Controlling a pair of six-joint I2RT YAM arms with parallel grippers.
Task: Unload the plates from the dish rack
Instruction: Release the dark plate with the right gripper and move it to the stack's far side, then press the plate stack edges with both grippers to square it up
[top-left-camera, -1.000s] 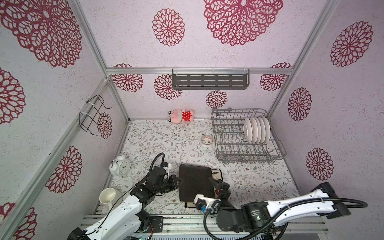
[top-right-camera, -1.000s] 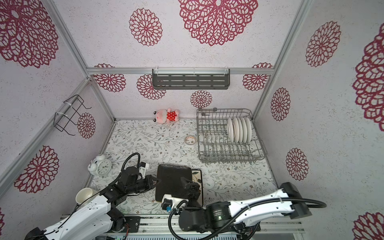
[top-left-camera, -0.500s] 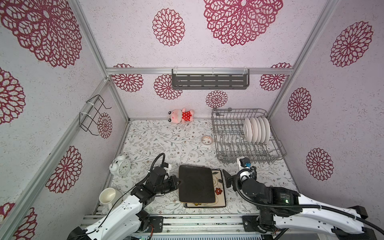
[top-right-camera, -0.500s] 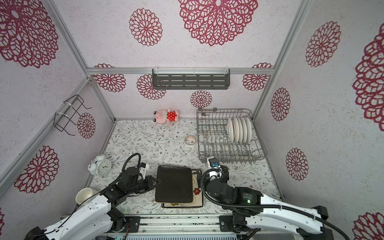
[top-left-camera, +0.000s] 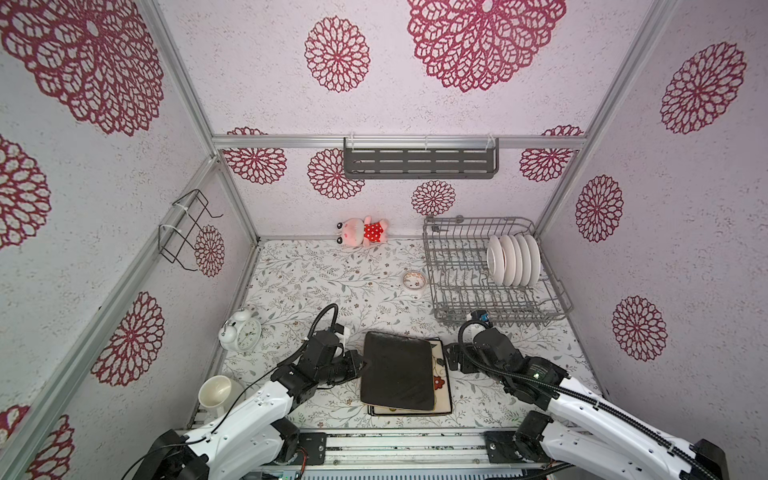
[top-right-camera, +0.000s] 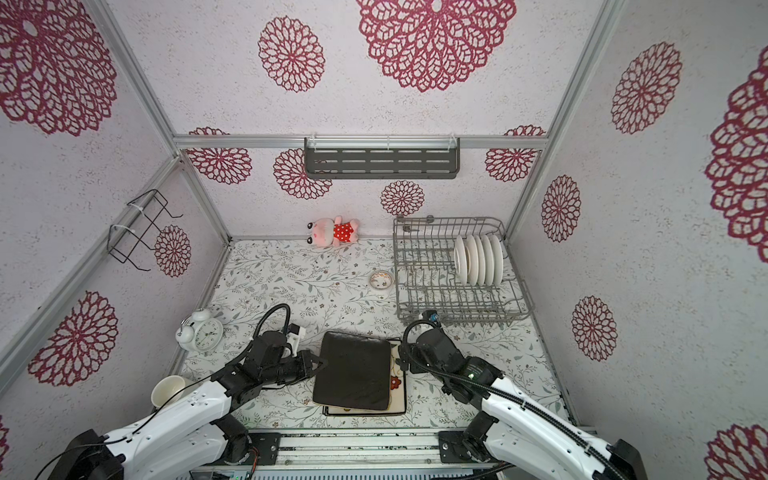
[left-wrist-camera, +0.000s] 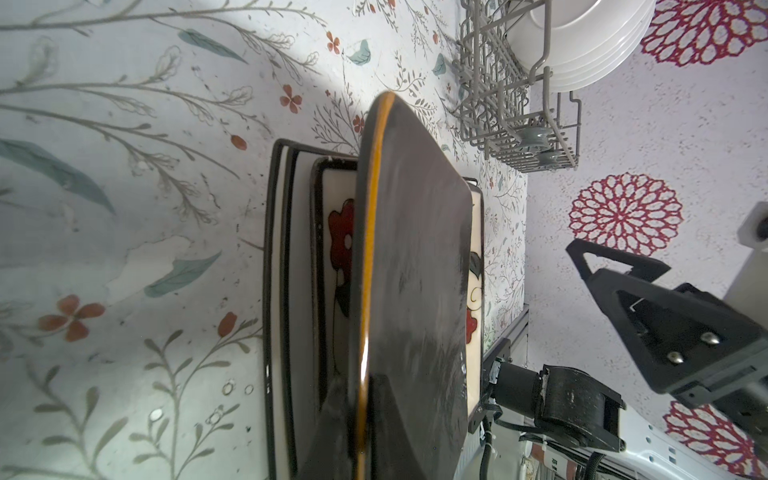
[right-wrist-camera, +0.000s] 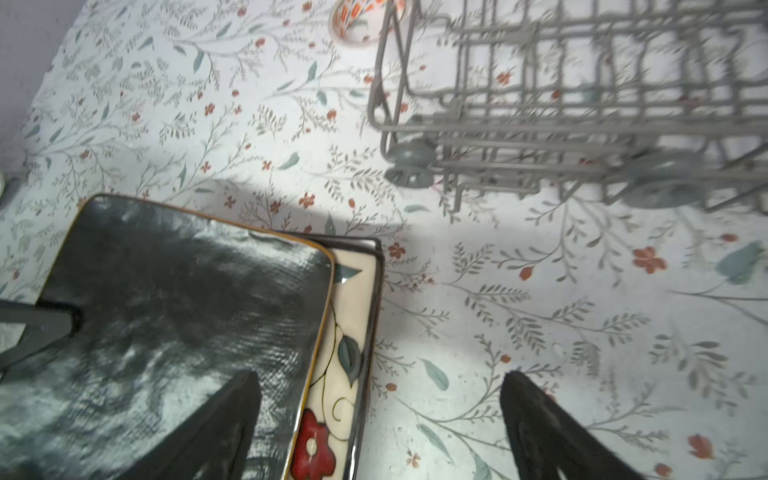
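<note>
Top views both show the dish rack (top-left-camera: 457, 266), and I take it as the landmark for every place. On the robot's side of the rack, just off its near left corner, the stack of square plates (top-left-camera: 441, 376) lies on the table (top-left-camera: 316, 274), already unloaded. The black square plate (top-left-camera: 397, 370) is on top of this stack; in the left wrist view it seems a little tilted over the flowered plate (left-wrist-camera: 338, 232). Inside the rack, in its far right part, the round white plates (top-left-camera: 514, 261) stand upright on edge in one tight row. The row runs across the rack from left to right, so each face looks sideways. The left gripper (top-left-camera: 360, 365) is at the side of the stack away from the rack, and it is closed on the edge of the black square plate. The right gripper (right-wrist-camera: 380, 374) hangs on the near side of the rack, just beside the stack, with jaws wide apart and nothing in them. By my judgement the right arm is nearer to the round white plates, which lie beyond it, and a grasp must take a rim from above.
</note>
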